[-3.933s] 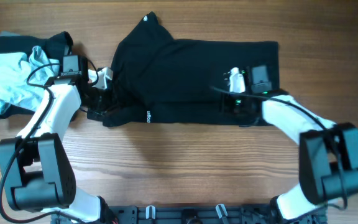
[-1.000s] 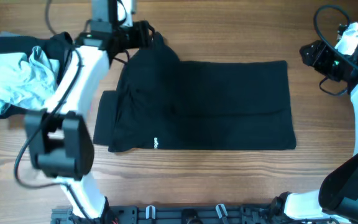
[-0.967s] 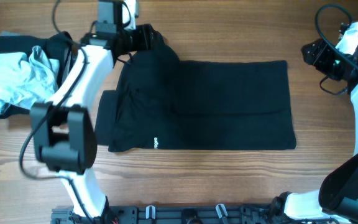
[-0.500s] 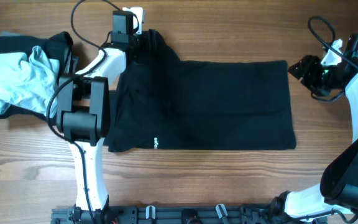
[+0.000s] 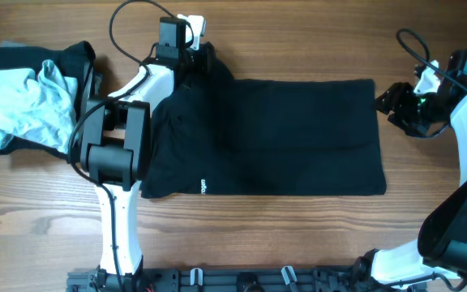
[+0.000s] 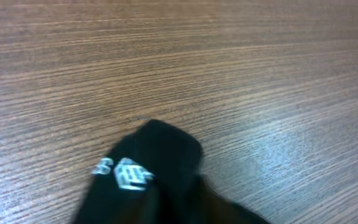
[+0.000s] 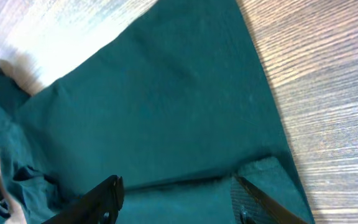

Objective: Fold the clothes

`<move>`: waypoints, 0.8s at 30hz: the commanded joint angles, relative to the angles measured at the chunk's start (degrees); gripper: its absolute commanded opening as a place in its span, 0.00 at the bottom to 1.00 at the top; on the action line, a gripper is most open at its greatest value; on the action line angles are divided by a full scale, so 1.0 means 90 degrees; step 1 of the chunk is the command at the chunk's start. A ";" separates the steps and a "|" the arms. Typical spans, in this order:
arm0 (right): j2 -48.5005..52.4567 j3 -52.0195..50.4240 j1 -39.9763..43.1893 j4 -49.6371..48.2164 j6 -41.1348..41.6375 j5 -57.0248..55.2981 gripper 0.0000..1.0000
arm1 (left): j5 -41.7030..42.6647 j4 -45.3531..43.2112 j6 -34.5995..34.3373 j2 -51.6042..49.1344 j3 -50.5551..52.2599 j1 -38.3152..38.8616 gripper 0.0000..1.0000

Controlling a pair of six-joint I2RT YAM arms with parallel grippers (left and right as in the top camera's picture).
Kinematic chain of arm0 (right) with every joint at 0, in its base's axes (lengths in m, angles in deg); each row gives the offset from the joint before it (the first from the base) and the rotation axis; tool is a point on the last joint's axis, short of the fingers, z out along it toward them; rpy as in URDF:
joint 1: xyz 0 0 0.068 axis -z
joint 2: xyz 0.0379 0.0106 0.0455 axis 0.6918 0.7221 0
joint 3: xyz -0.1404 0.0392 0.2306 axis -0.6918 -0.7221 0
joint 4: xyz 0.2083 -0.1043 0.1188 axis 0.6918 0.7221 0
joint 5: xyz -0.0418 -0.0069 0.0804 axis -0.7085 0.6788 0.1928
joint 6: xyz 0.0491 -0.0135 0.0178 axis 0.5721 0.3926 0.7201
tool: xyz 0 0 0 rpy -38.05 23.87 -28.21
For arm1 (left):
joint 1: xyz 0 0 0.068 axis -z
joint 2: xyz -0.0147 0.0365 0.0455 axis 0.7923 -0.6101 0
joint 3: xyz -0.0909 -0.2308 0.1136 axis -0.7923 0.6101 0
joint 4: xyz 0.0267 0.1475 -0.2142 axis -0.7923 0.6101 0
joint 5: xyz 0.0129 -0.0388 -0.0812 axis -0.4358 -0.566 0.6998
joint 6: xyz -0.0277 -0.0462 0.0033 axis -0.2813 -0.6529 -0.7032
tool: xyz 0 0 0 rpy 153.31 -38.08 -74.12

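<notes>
Your black garment [image 5: 282, 134] lay flat across the middle of the tabletop [image 5: 298, 243]. It formed a rough rectangle, with a small white mark [image 5: 203, 185] near its lower left edge and a peak of cloth at its upper left corner. Your left tool [image 5: 194, 55] sat at that peak. Its wrist view was blurred, showing only a dark fabric tip with a white label [image 6: 124, 174] over wood grain, so I could not tell whether it was pinching or spread. Your right tool [image 7: 176, 186] hovered just beside the garment's upper right corner, its fingers [image 7: 107, 198] spread wide and pointing toward the cloth. A heap of pale blue and black clothes [image 5: 23, 101] lay at the far left, apart from the garment.
</notes>
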 commanded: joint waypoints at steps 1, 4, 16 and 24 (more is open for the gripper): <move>0.0041 0.0063 -0.0039 0.0070 -0.0500 0.0092 0.59 | 0.0061 -0.0015 -0.0304 0.0121 -0.0068 -0.0073 0.04; 0.0041 0.0063 -0.0039 0.0153 -0.0580 0.0085 0.58 | 0.0053 0.0702 -0.0520 0.0877 -0.0068 -0.0219 0.04; 0.0041 0.0063 -0.0039 0.0214 -0.0571 0.0090 0.57 | -0.0216 0.5559 -0.0648 0.2183 -0.0068 -0.0017 0.58; 0.0041 0.0063 -0.0039 0.0294 -0.0522 0.0095 0.57 | 0.0056 0.3436 -0.0095 0.1270 -0.0066 -0.0299 0.74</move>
